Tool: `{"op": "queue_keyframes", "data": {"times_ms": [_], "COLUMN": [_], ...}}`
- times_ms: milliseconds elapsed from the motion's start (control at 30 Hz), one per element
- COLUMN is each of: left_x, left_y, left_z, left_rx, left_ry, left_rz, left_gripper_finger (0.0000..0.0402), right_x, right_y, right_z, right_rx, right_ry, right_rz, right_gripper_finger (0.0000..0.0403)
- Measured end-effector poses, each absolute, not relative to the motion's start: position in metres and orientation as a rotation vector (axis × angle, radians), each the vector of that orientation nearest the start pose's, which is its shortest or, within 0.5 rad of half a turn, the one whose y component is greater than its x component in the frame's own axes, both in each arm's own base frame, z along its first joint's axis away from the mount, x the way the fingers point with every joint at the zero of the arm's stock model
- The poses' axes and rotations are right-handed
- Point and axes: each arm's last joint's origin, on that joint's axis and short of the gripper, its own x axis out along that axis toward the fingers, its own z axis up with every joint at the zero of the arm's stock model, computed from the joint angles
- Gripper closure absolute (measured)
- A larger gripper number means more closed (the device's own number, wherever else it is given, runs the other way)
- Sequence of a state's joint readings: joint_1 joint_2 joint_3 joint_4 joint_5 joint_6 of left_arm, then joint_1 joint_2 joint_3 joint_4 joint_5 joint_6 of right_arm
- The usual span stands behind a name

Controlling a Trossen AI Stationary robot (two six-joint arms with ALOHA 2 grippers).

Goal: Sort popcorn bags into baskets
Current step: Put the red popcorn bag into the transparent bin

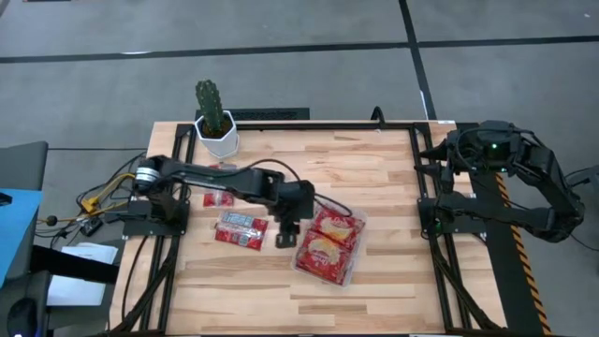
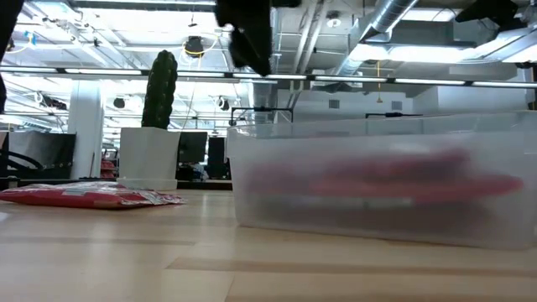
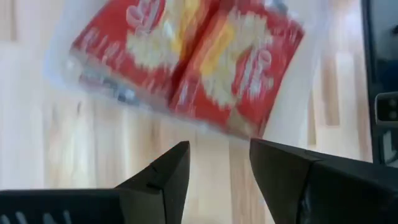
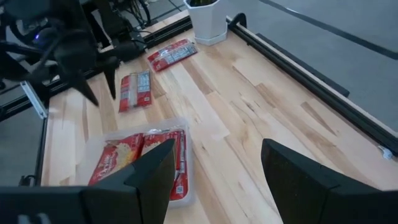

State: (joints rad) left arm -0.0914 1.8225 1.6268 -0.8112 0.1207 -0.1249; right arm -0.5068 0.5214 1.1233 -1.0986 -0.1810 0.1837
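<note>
A clear shallow bin [image 1: 354,267] sits right of the table's centre, its bottom on the wood. Two larger red popcorn bags with yellow pictures [image 1: 337,227] [image 1: 320,253] lie flat in it, and show in the left wrist view [image 3: 149,43] [image 3: 249,68]. Two smaller oblong red packets [image 1: 241,229] [image 1: 218,197] lie flat on the table left of the bin. My left gripper [image 3: 217,171] [image 1: 284,241] hangs open and empty above the bare wood between the nearer small packet and the bin. My right gripper [image 4: 217,168] is open and empty, held back at the table's right edge.
A white pot with a cactus [image 1: 215,126] stands near the far left corner. Black frame rails [image 1: 440,225] run along the table's right and left sides. Bare wood spreads over the far right part [image 1: 374,168] and along the near edge.
</note>
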Motion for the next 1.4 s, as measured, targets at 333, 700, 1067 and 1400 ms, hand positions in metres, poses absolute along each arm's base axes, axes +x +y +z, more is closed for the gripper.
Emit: {"op": "queue_keyframes", "data": {"times_ms": [333,700,1067,1400], "left_x": [0.311,0.242,0.244,0.23], "left_y": [-0.049,-0.044,-0.046,-0.045], "left_z": [0.285,0.226,0.203,0.176], "left_rx": [-0.177,-0.265,-0.209,-0.237], "left_ry": [1.039,1.067,0.974,1.056], "left_rz": [0.063,0.249,0.097,0.142], "left_gripper_finger": [0.0247,0.0247,0.0196,0.0116], "right_x": [0.041,0.041,0.041,0.041], "right_y": [-0.017,-0.017,-0.017,-0.017], "right_z": [0.377,0.377,0.377,0.377], "right_rx": [0.341,0.332,0.339,0.338], "right_ry": [0.442,0.443,0.442,0.442], "right_rz": [-0.36,-0.359,-0.363,-0.363], "right_gripper_finger": [0.0143,0.0143,0.0143,0.0143]}}
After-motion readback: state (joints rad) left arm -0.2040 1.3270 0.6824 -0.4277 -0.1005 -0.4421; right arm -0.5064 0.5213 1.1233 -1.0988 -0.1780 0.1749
